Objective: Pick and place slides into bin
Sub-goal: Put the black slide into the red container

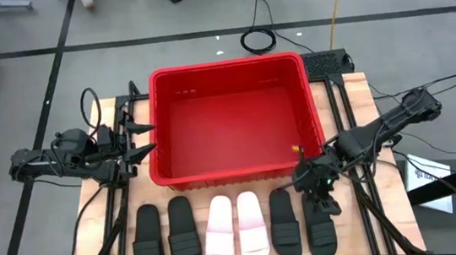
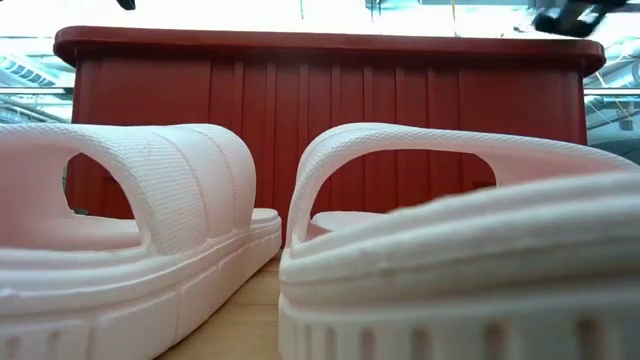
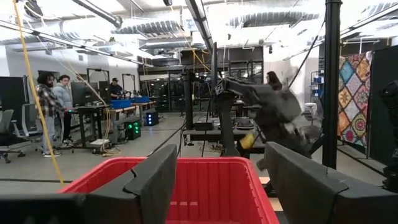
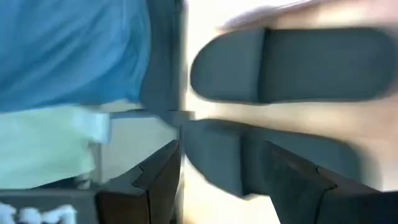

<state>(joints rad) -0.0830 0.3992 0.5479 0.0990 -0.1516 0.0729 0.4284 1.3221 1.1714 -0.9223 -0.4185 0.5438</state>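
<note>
High view: red bin [image 1: 231,119] sits mid-worktop [image 1: 353,102], nothing in it. Six slides in a row along the near edge, all on the wood: two black on the left [image 1: 148,243] [image 1: 183,235], white pair [image 1: 222,232] [image 1: 252,227] in the middle, two more black on the right [image 1: 284,223] [image 1: 321,226]. Right gripper [image 1: 322,198] is down over the rightmost black slide, just off the bin's front right corner. Left gripper [image 1: 138,142] waits by the bin's left wall, fingers spread wide, holding nothing.

Low view: white pair up close, bin wall right behind them.

Left wrist view: own fingers [image 3: 155,180] wide apart, bin rim between them, right arm [image 3: 267,109] across the bin; people standing far back in the room.

Right wrist view: fingers [image 4: 158,177] parted, empty, above a black slide [image 4: 273,168]; its neighbour [image 4: 292,65] lies beside. Blurry, contact can't tell.
</note>
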